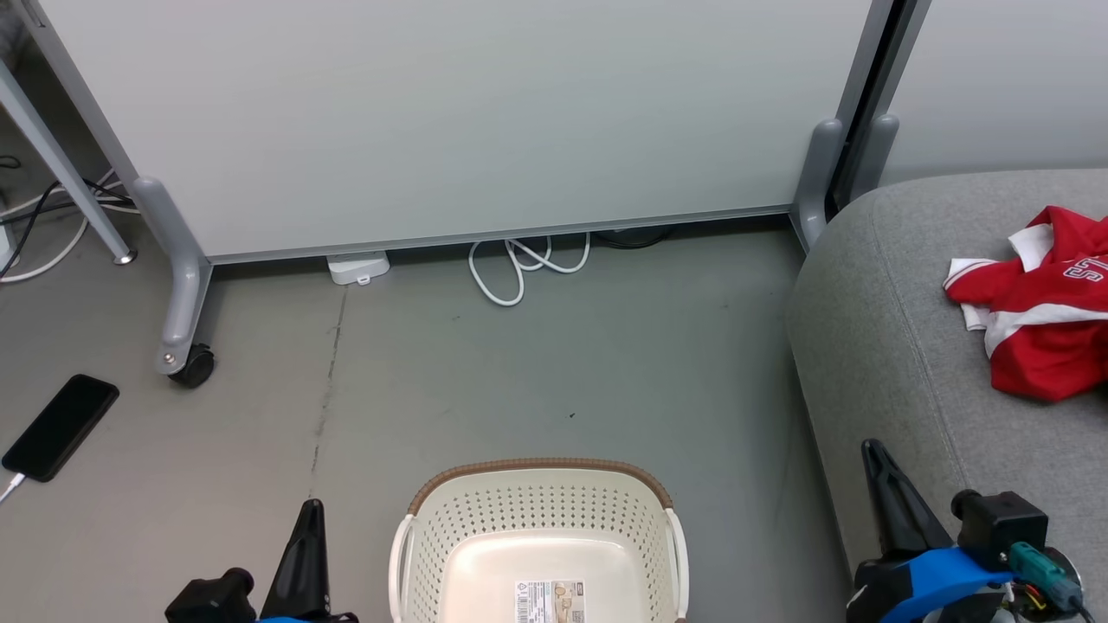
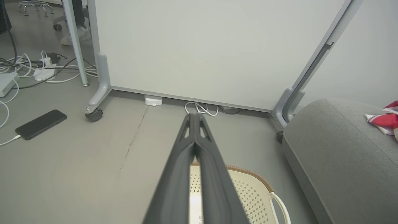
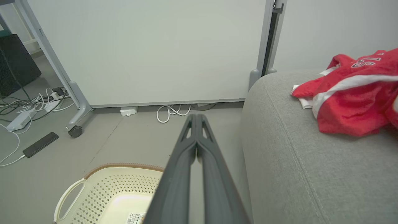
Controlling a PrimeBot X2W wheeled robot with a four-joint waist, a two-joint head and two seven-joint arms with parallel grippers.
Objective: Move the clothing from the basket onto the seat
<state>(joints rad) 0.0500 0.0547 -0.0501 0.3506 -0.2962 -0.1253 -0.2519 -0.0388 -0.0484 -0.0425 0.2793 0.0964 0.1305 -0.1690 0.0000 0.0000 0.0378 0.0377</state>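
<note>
The red clothing (image 1: 1043,316) with white trim lies crumpled on the grey seat (image 1: 892,346) at the right; it shows also in the right wrist view (image 3: 351,93) and at the edge of the left wrist view (image 2: 387,121). The cream basket (image 1: 541,541) with a brown rim stands on the floor at the bottom centre, its inside bare but for a label. My left gripper (image 1: 309,510) is shut and holds nothing, left of the basket (image 2: 248,193). My right gripper (image 1: 870,450) is shut and holds nothing, over the seat's front edge (image 3: 295,155), right of the basket (image 3: 108,193).
A white wheeled partition (image 1: 450,121) stands behind the floor area, a coiled white cable (image 1: 519,264) and a small white box (image 1: 357,268) at its foot. A black phone (image 1: 59,426) on a cable lies on the floor at the left. More cables (image 2: 37,68) lie further left.
</note>
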